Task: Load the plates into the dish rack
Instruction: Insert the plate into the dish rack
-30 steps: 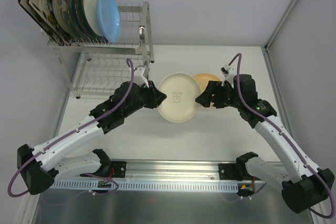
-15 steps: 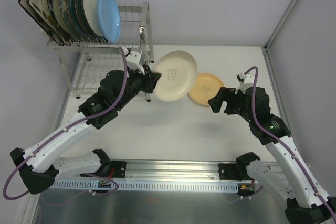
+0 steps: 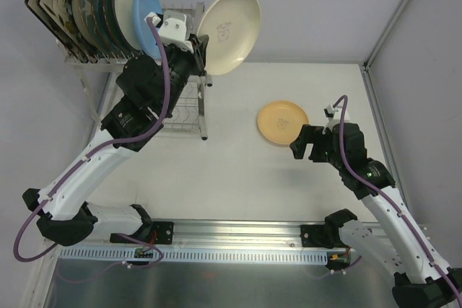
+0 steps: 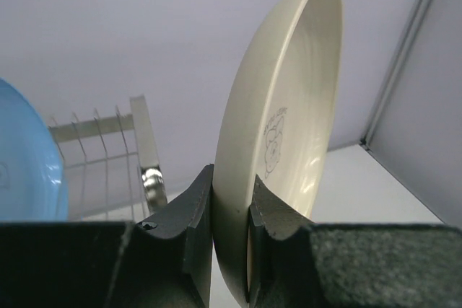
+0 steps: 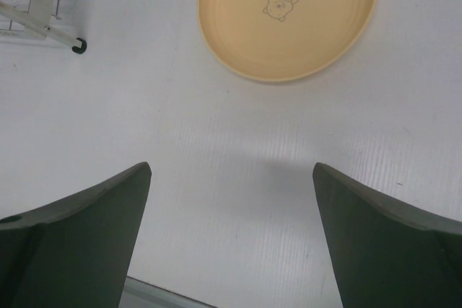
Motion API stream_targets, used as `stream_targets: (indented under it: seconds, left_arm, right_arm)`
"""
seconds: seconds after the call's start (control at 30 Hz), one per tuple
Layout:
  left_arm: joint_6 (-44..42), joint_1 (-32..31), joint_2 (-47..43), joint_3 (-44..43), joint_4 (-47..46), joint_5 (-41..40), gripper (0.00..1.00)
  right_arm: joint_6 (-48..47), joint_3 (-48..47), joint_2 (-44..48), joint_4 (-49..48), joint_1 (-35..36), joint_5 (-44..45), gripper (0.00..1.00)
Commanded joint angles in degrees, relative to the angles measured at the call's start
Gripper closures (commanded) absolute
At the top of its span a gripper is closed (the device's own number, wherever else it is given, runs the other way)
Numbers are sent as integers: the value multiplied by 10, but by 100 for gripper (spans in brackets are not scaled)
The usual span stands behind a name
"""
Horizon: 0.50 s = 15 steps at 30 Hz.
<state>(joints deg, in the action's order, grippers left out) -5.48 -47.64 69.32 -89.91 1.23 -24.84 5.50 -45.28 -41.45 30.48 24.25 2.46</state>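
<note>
My left gripper is shut on the rim of a round cream plate and holds it on edge high in the air, just right of the dish rack. In the left wrist view the cream plate stands upright between the pads. Several plates stand in the rack's upper tier, ending with a light blue plate. A pale yellow plate lies flat on the table. My right gripper hovers open just right of and nearer than it, nothing between its fingers. The right wrist view has the yellow plate ahead.
The rack's lower wire tier sits under my left arm. A rack foot shows at the left of the right wrist view. A metal rail runs along the table's near edge. Grey walls close in at the back and right.
My left arm has carried the cream plate up and back beside the rack's top tier. My right gripper has opened fully and drawn back from the yellow plate.
</note>
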Motion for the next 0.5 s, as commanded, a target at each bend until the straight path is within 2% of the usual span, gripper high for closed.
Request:
stream_targets:
  seconds: [0.0, 0.07, 0.2, 0.47]
  left_arm:
    - [-103, 2, 27, -86, -64, -79, 91]
    - [-140, 15, 46, -106, -75, -94, 91]
    - [-157, 57, 64, -142, -88, -95, 91]
    - [-162, 143, 80, -139, -94, -107, 91]
  right_arm:
    - [-1, -6, 0, -2, 3, 12, 0]
    - [-2, -7, 0, -2, 2, 13, 0]
    - [-6, -10, -7, 2, 2, 16, 0]
    - [-8, -8, -13, -2, 3, 18, 0]
